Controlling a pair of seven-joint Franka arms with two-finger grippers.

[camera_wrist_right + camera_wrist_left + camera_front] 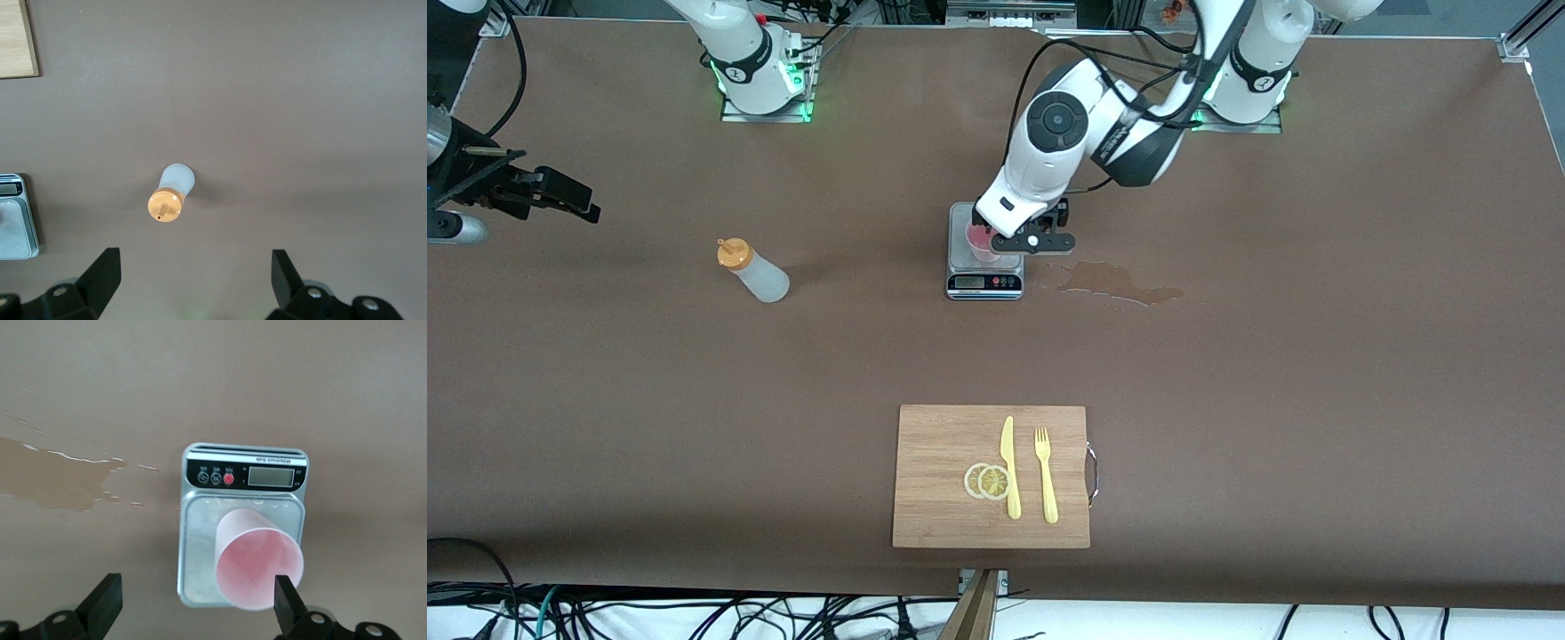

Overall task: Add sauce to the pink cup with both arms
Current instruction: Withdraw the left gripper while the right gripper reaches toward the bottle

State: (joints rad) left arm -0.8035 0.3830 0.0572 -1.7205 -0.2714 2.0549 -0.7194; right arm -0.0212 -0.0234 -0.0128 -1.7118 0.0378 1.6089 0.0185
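The pink cup (983, 244) (257, 563) stands upright on a small silver scale (984, 282) (199, 550) mid-table. My left gripper (1035, 238) (197, 588) hovers just above the scale, open, holding nothing; one finger (285, 597) shows against the cup's rim and the other stands off the scale's edge. The sauce (752, 271) (171, 195), a whitish bottle with an orange nozzle cap, stands alone toward the right arm's end. My right gripper (193, 265) (556, 192) is high over the table beside the bottle, open and empty.
A brownish spilled puddle (1122, 284) (57, 479) lies beside the scale toward the left arm's end. Nearer the front camera lies a wooden cutting board (938, 498) (15, 37) with a yellow knife (1009, 467), fork (1046, 473) and lemon slices (986, 481).
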